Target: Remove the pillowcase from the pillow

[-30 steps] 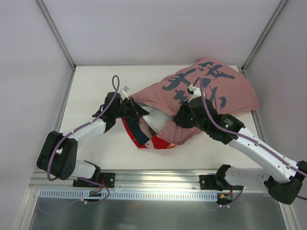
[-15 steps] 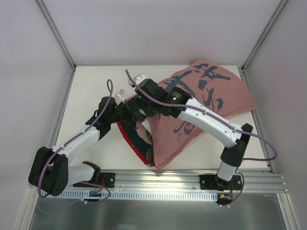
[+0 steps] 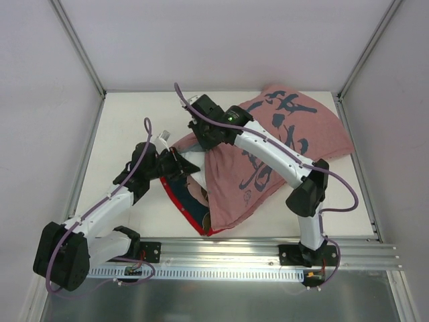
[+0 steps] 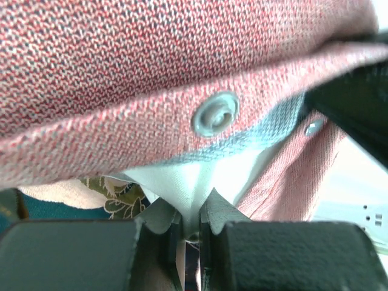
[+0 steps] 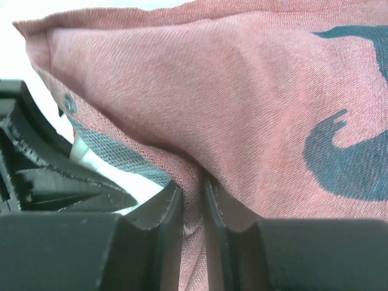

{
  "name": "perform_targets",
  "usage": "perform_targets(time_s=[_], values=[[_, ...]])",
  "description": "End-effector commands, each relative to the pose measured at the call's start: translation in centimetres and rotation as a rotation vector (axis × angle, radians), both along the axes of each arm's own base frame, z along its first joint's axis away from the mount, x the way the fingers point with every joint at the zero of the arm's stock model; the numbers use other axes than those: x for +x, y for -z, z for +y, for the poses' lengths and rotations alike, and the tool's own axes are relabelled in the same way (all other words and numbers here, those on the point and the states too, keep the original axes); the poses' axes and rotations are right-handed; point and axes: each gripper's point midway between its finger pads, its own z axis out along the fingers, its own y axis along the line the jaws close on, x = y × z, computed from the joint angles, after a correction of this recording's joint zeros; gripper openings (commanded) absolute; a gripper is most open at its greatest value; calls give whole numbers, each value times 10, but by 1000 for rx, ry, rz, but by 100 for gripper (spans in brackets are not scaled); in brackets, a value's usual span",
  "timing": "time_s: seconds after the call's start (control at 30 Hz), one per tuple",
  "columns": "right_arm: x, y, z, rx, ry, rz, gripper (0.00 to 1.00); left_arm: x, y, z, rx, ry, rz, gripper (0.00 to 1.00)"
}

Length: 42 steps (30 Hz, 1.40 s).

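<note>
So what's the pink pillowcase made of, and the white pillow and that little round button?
The pillowcase: woven cloth, matte; pink and dark threads show up close. The pillow: smooth white fabric, finer weave. The button: grey, slightly shiny; plastic or metal, hard to tell.

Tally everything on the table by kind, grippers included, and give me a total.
pillowcase: 1
pillow: 1
grippers: 2, the left gripper and the right gripper
total: 4
</note>
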Motion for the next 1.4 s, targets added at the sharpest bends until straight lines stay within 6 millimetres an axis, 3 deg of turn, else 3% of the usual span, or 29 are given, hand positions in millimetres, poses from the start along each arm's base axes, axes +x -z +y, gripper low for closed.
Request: perform_targets(time_s=[0.0, 0.13, 0.23, 0.4, 0.5, 0.63, 0.8, 0.87, 0.93, 0.97, 1.03, 1.07, 1.13, 1.17, 1.2, 1.27, 1.37], values=[[14, -48, 4, 184, 28, -42, 21, -11, -24, -6, -74, 59, -80, 0], [44, -55, -7, 257, 147, -33, 9, -20, -23, -18, -102, 98, -64, 0], [74, -45, -28, 281, 286, -9, 1, -28, -44, -22, -125, 124, -122, 0], [120, -25, -75, 322, 511, 45, 1, -40, -63, -22, -125, 174, -155, 0], [137, -12, -88, 307, 553, 56, 1, -48, -74, -24, -147, 201, -174, 0], [144, 12, -104, 256, 600, 105, 1, -54, -97, -26, -173, 232, -219, 0], [126, 12, -101, 234, 552, 131, 2, -56, -124, -28, -198, 252, -270, 0], [114, -2, -103, 244, 527, 107, 4, -55, -140, -29, -210, 257, -301, 0], [104, -10, -105, 259, 509, 103, 13, -52, -154, -30, -221, 253, -324, 0], [96, -35, -105, 314, 483, 74, 32, -51, -159, -31, -226, 253, -330, 0], [84, -61, -104, 362, 443, 36, 63, -48, -171, -33, -245, 257, -344, 0], [73, -87, -107, 411, 411, -4, 86, -46, -176, -34, -252, 251, -349, 0], [56, -107, -106, 437, 359, -42, 99, -38, -186, -37, -262, 239, -352, 0], [47, -105, -110, 426, 354, -40, 97, -32, -187, -37, -261, 218, -346, 0], [32, -121, -116, 456, 334, -67, 96, -29, -190, -38, -264, 209, -339, 0], [14, -125, -123, 462, 331, -77, 96, -17, -195, -41, -262, 180, -330, 0], [-35, -129, -133, 478, 288, -127, 96, -3, -200, -43, -248, 140, -310, 0]])
